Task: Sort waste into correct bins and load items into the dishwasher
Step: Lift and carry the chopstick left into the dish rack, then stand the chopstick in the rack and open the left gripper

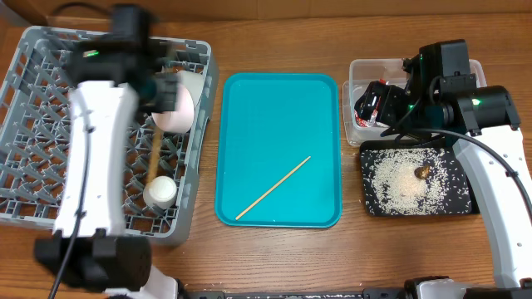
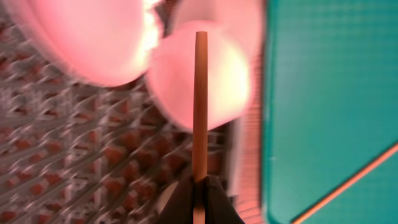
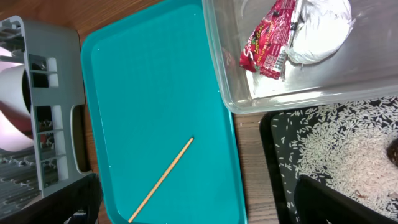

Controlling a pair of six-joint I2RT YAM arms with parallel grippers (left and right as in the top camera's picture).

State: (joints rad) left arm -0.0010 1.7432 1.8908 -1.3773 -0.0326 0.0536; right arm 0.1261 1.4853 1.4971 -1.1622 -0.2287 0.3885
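Note:
My left gripper hovers over the grey dishwasher rack, shut on a wooden chopstick. That chopstick points along the rack past two white bowls, which look pink in the left wrist view. A small white cup stands in the rack's front part. The other chopstick lies diagonally on the teal tray. My right gripper stands open above the gap between the teal tray and the bins. The clear tub holds the red wrapper and the white tissue. Rice and a brown bit lie in the black tray.
The teal tray sits between the rack and the two bins, and its right rim lies close to the clear tub. Bare wooden table shows along the front edge. The left arm's white link stretches over the rack.

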